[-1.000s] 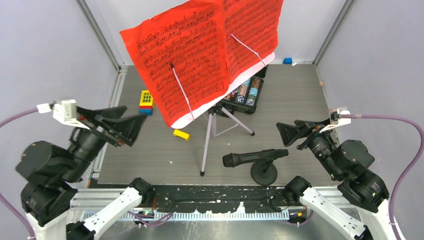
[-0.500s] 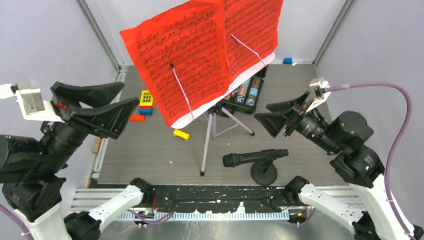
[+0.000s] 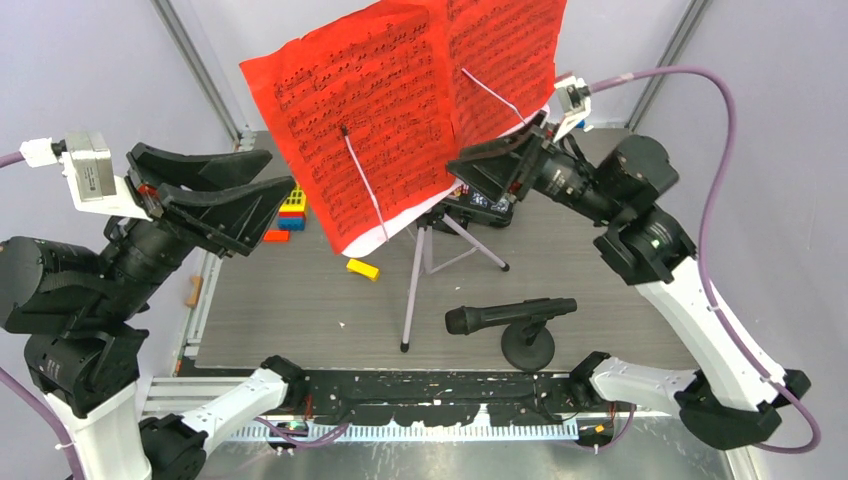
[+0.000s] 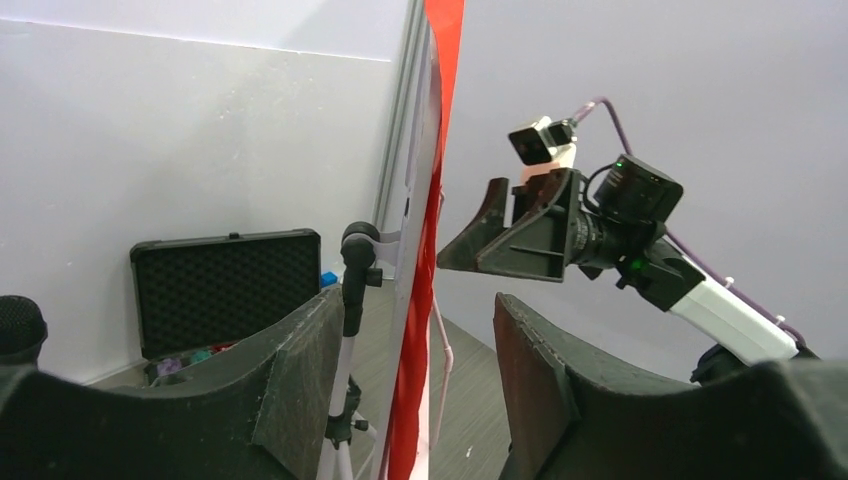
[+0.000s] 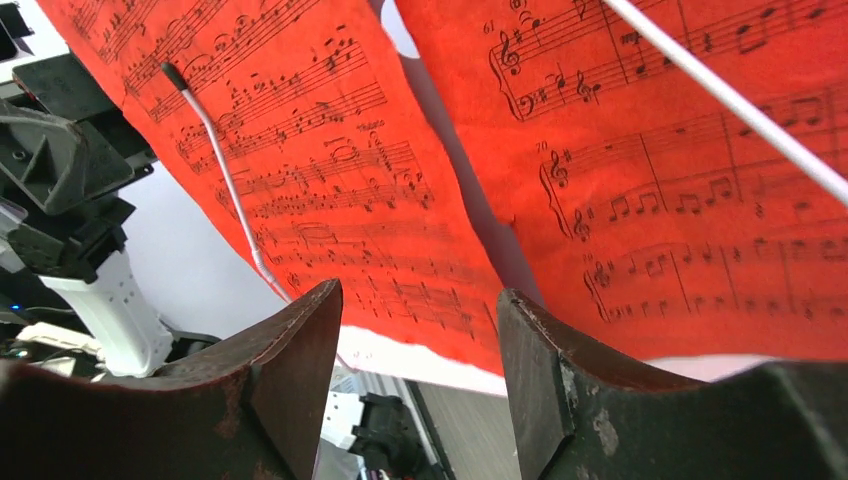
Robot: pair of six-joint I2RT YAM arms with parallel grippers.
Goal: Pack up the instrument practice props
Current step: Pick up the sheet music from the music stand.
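Two red sheet-music pages (image 3: pixel 400 100) rest on the white music rack (image 3: pixel 400 228), which stands on silver tripod legs (image 3: pixel 415 290) mid-table. My left gripper (image 3: pixel 255 185) is open and raised, just left of the pages' left edge. In the left wrist view (image 4: pixel 415 330) the rack and pages (image 4: pixel 440 150) show edge-on between its jaws. My right gripper (image 3: pixel 470 165) is open at the lower right of the pages. The right wrist view (image 5: pixel 418 340) faces the pages (image 5: pixel 320 170) close up. One black microphone (image 3: pixel 505 317) lies on its round base (image 3: pixel 527 348) at front; a second microphone head (image 4: pixel 18 322) shows in the left wrist view.
An open black case of poker chips (image 3: pixel 492 190) lies behind the tripod, also seen in the left wrist view (image 4: pixel 225 285). Yellow and blue toy blocks (image 3: pixel 292 205) and a loose yellow block (image 3: pixel 362 268) lie left of the stand. Grey walls enclose the table.
Both arms have risen higher from the table's sides. The right gripper has swung up and left to the pages' lower right; the left gripper has lifted toward their left edge.
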